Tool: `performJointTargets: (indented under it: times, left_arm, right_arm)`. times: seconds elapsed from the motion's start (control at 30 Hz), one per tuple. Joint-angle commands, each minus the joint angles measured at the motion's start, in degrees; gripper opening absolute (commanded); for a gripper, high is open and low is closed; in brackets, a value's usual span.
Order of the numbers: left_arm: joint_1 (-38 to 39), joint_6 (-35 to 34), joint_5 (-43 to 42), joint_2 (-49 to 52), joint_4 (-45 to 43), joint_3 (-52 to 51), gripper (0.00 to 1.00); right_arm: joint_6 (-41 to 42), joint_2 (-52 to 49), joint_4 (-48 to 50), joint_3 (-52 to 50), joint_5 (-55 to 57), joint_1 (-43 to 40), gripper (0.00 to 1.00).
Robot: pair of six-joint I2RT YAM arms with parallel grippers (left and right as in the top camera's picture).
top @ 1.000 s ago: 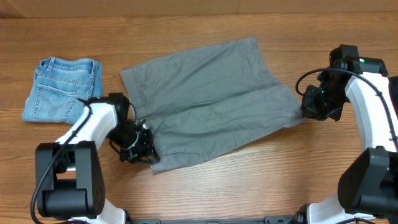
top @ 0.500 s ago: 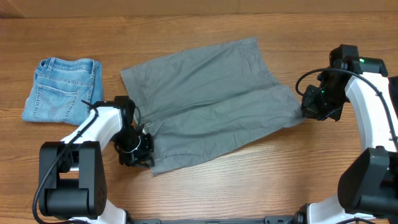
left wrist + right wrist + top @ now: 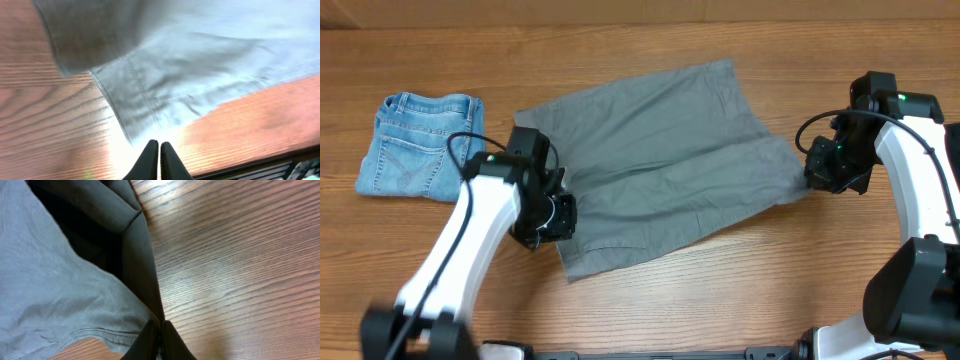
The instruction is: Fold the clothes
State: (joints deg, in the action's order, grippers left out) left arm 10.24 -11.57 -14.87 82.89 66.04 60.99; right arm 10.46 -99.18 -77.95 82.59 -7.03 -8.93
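Note:
The grey shorts [image 3: 660, 150] lie spread across the middle of the table, one leg opening at the front left. My left gripper [image 3: 548, 218] is at their left front edge, and in the left wrist view it [image 3: 159, 146] is shut, with the pale cloth [image 3: 200, 60] reaching its tips. At the shorts' right edge my right gripper [image 3: 817, 172] is shut; in the right wrist view it [image 3: 161, 325] pinches the hem of the grey cloth [image 3: 50, 280]. Folded light-blue denim shorts [image 3: 420, 145] lie at the far left. No black garment is in view.
Bare wooden table [image 3: 720, 290] surrounds the shorts. The table's front edge runs just behind the left gripper in the left wrist view.
My left gripper has closed at the shorts' left front edge, and its arm has risen and shifted slightly away from the front edge. The right arm has not moved.

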Motion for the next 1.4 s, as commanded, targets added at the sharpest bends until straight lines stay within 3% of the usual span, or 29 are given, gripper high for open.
performJointTargets:
  times: [0.0,0.1,0.13,0.17,0.4,0.67,0.87,1.0,1.13,1.27,1.37]
  left_arm:
    - [4.2,1.5,6.2,-6.6,0.4,0.5,0.12]
    - [7.5,1.1,4.5,-10.4,-1.8,0.5,0.54]
    - [8.4,1.6,4.9,-11.2,-2.5,0.5,0.64]
    - [8.9,1.6,4.9,-11.5,-3.3,0.5,0.66]
    - [16.2,3.5,15.0,-6.9,-2.0,-1.0,0.64]
    - [26.8,3.5,19.7,8.6,-3.6,-1.0,0.56]
    - [28.4,3.5,23.3,17.7,-4.9,-1.0,0.51]
    - [28.6,3.5,21.1,21.3,-4.9,-1.0,0.43]
    - [30.3,5.0,21.5,22.0,-5.8,-1.0,0.46]
    - [31.5,5.8,21.5,22.0,-7.9,-1.4,0.58]
    - [31.4,5.8,21.5,22.0,-8.3,-1.6,0.57]
  right_arm:
    - [0.1,0.4,-0.1,0.6,1.0,-0.2,0.07]
    - [0.1,0.4,0.1,0.6,1.0,-0.2,0.07]
    - [0.1,0.4,0.1,0.6,1.0,-0.2,0.08]
    - [0.1,0.4,0.1,0.6,1.0,-0.2,0.08]
    - [0.1,0.4,0.1,0.6,1.0,-0.2,0.08]
    - [0.1,0.4,0.1,0.6,1.0,-0.2,0.08]
    - [0.1,0.4,0.1,0.6,1.0,-0.2,0.09]
    - [0.1,0.4,0.3,0.6,1.0,-0.2,0.09]
    - [0.1,0.4,0.3,0.6,1.0,-0.2,0.09]
    - [0.1,0.4,0.7,0.6,1.0,-0.2,0.10]
    - [0.1,0.4,0.9,0.6,1.0,-0.2,0.10]
